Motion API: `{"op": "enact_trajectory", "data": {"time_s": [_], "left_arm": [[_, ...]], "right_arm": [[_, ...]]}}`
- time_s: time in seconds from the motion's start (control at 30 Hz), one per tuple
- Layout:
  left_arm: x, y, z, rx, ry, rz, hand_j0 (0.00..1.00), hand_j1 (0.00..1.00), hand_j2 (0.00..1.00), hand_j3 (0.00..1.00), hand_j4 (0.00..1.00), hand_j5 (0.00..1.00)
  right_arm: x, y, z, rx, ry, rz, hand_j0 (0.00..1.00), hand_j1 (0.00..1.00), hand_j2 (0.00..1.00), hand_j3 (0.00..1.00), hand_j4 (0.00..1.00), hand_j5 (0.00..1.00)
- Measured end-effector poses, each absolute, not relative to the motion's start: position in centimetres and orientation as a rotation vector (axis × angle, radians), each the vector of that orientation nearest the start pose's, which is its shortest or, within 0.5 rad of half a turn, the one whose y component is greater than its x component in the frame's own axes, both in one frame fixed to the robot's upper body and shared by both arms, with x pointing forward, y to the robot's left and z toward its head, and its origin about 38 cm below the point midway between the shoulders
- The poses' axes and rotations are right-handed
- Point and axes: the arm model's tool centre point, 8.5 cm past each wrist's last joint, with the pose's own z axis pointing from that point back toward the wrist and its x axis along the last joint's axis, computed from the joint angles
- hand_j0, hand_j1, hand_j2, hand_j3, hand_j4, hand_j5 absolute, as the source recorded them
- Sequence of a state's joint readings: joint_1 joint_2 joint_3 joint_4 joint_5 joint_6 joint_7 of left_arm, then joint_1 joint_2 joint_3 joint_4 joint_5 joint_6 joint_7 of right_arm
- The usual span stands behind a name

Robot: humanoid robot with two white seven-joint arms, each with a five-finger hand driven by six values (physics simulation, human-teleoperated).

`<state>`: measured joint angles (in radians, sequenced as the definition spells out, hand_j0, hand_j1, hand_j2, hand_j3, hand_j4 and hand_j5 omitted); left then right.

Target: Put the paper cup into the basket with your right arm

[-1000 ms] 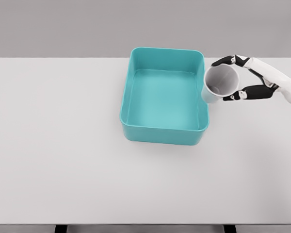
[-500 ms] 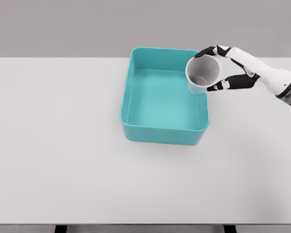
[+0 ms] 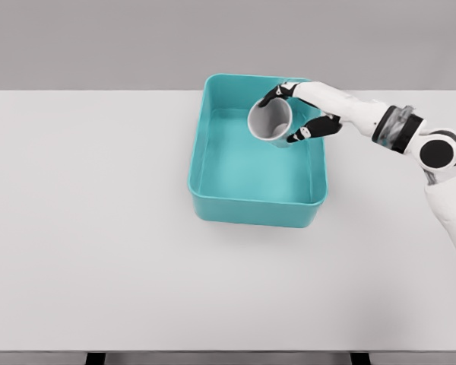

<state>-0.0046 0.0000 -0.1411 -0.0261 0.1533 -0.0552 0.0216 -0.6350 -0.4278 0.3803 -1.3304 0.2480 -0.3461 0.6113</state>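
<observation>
White table, left and front parts bare; no left arm in view.

Teal basket sits at the table's middle, slightly toward the far side, open top, floor visible, nothing lying on it.

Paper cup is held over the basket's far right part, inside the rim line as seen from the head view. It is tilted, mouth facing the camera, so the grey inside shows. Whether its base touches the basket floor I cannot tell; it looks to be in the air.

Right hand reaches in from the right across the basket's right wall, fingers curled over the top of the cup and thumb under it, clamped on the cup wall.

Step in hand, as I judge it: carry done, placement pending. Next move calls for lowering the cup toward the floor, then spreading the fingers and lifting clear without dragging the cup or catching the right wall.
</observation>
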Motion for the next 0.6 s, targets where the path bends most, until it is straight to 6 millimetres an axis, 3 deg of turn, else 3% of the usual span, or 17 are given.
{"op": "enact_trajectory", "data": {"time_s": [0.03, 0.1, 0.2, 0.3, 0.37, 0.4, 0.5, 0.6], "left_arm": [[1.8, 27.2, -26.2, 0.105, -0.086, 0.01, 1.0, 1.0, 1.0, 1.0, 1.0, 1.0], [1.8, 27.2, -26.2, 0.105, -0.086, 0.01, 1.0, 1.0, 1.0, 1.0, 1.0, 1.0], [1.8, 27.2, -26.2, 0.105, -0.086, 0.009, 1.0, 1.0, 1.0, 1.0, 1.0, 1.0], [1.8, 27.2, -26.2, 0.105, -0.086, 0.009, 1.0, 1.0, 1.0, 1.0, 1.0, 1.0], [1.8, 27.2, -26.2, 0.105, -0.086, 0.009, 1.0, 1.0, 1.0, 1.0, 1.0, 1.0], [1.8, 27.2, -26.2, 0.105, -0.086, 0.01, 1.0, 1.0, 1.0, 1.0, 1.0, 1.0], [1.8, 27.2, -26.2, 0.105, -0.086, 0.01, 1.0, 1.0, 1.0, 1.0, 1.0, 1.0], [1.8, 27.2, -26.2, 0.105, -0.086, 0.01, 1.0, 1.0, 1.0, 1.0, 1.0, 1.0]], "right_arm": [[48.5, -21.8, 21.7, -0.2, -1.611, 1.569, 0.68, 0.68, 0.68, 0.68, 0.68, 0.68], [48.2, -20.3, 21.8, -0.3, -1.543, 1.635, 1.0, 1.0, 1.0, 1.0, 1.0, 1.0], [47.3, -18.7, 23.6, -0.405, -1.544, 1.681, 1.0, 1.0, 1.0, 1.0, 1.0, 1.0], [46.5, -18.4, 24.5, -0.425, -1.572, 1.674, 1.0, 1.0, 1.0, 1.0, 1.0, 1.0], [45.7, -20.3, 25.2, -0.302, -1.655, 1.556, 1.0, 1.0, 1.0, 1.0, 1.0, 1.0], [45.1, -22.1, 24.6, -0.21, -1.69, 1.473, 1.0, 1.0, 1.0, 1.0, 1.0, 1.0], [43.0, -29.4, 24.2, -0.058, -1.797, 1.197, 1.0, 1.0, 1.0, 1.0, 1.0, 1.0], [40.6, -35.8, 24.2, -0.072, -1.856, 0.993, 1.0, 1.0, 1.0, 1.0, 1.0, 1.0]]}}
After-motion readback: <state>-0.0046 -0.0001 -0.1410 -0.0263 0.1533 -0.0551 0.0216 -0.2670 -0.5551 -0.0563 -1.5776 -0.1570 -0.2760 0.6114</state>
